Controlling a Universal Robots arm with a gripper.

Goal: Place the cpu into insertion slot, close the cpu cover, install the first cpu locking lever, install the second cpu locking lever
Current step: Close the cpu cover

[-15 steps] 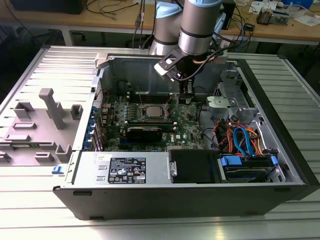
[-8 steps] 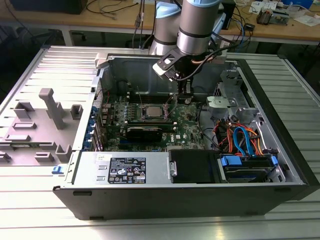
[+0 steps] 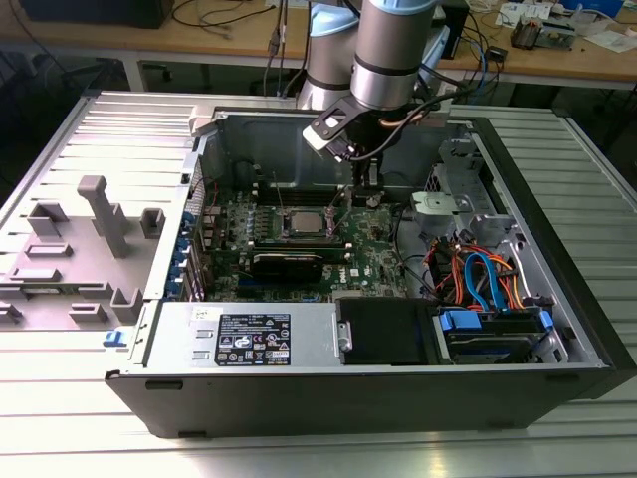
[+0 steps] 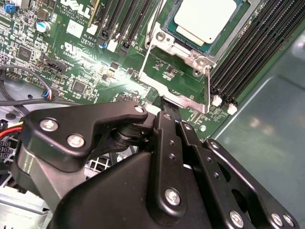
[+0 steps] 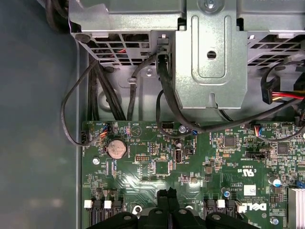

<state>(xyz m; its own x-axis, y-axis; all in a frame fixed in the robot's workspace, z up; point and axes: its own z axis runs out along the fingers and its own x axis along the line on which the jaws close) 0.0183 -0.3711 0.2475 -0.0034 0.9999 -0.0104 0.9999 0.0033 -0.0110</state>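
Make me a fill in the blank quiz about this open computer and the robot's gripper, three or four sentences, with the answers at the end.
1. The cpu is framed by the closed silver metal ___.
2. The gripper hangs over the ___ circuit board, close to the cpu.
3. In the first wrist view, a round coin ___ sits on the board.
4. The gripper's fingers are ___, not open.

Answers: cover; green; battery; shut.

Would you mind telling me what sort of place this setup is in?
Probably a robotics lab or workshop: a robot arm hangs over an open computer case on a slatted metal table, with a cable-strewn wooden bench beyond.
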